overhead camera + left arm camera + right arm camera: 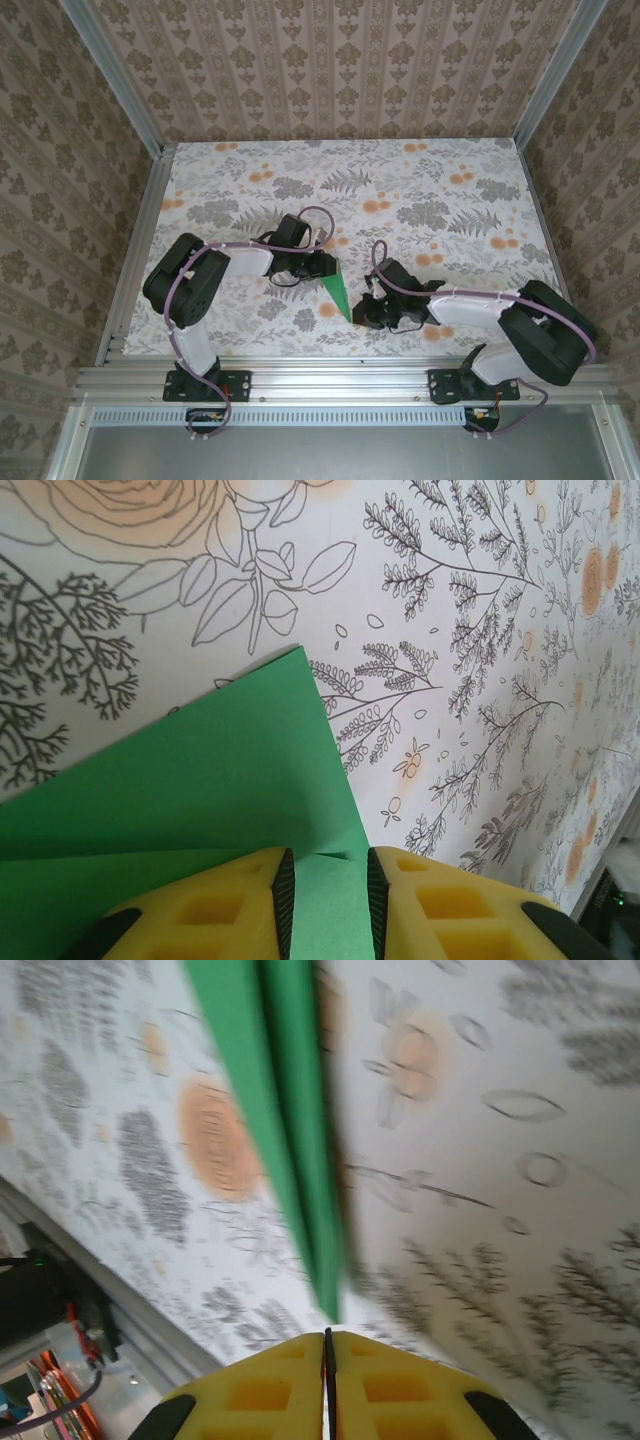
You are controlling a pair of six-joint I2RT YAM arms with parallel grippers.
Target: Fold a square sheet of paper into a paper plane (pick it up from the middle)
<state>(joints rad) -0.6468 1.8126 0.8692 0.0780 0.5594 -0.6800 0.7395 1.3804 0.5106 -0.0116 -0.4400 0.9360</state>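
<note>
The square sheet of paper is bright green and folded into a narrow pointed dart. It lies between the two arms with its tip toward the near edge. My left gripper is at its wide end. In the left wrist view the yellow fingers stand a little apart over the green paper, which runs under and between them with a crease at their tips. My right gripper is by the pointed tip. In the right wrist view its jaws are pressed together, and the paper's tip ends just ahead of them.
The floral tablecloth covers the table out to the patterned walls. An aluminium rail runs along the near edge just behind the paper's tip, and appears again in the right wrist view.
</note>
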